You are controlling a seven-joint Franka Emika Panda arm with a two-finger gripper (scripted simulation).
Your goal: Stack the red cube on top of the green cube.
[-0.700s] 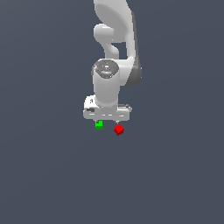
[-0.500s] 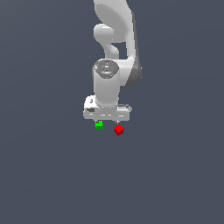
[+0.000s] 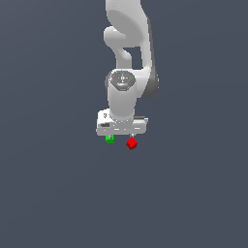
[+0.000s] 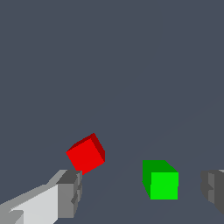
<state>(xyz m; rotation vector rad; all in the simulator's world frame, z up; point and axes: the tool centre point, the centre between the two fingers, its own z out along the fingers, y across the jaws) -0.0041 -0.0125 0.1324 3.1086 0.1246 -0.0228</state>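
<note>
The red cube (image 3: 131, 143) and the green cube (image 3: 110, 139) lie close side by side on the dark grey floor, just under the white hand of my gripper (image 3: 121, 135). In the wrist view the gripper (image 4: 140, 192) is open, and both grey fingertips (image 4: 69, 192) show. The green cube (image 4: 160, 180) sits between the fingers, nearer one of them. The red cube (image 4: 86, 154) lies turned at an angle, just beyond the other fingertip and outside the gap. Neither cube is held, and the two stand apart.
The white arm (image 3: 128, 58) rises above the hand in the exterior view. A plain dark grey surface (image 3: 193, 193) lies all around the cubes, with no other objects in sight.
</note>
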